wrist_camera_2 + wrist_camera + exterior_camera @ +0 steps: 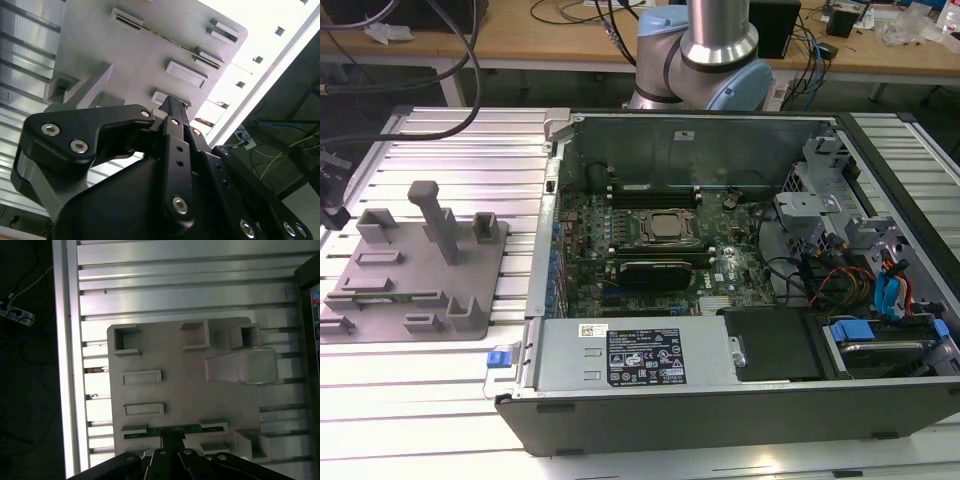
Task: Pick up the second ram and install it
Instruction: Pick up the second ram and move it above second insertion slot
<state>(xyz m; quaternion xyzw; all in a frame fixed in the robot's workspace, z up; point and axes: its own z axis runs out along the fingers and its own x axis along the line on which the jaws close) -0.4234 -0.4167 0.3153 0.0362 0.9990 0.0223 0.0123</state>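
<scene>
The second ram (155, 430) is sitting in the grey tray (190, 390), a thin green strip running between two little holder blocks near one edge. From where I'm driving, the gripper (172, 439) is well above the middle of the stick, shut but not clamped on it. In the exterior view the tray is on the slatted table (440, 150), on the exterior view's left of the open PC case (650, 140)

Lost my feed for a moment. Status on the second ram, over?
Gripper over grey tray, lined up above second ram. Ram on edge in the tray, not lifted. No obstruction seen.
</scene>
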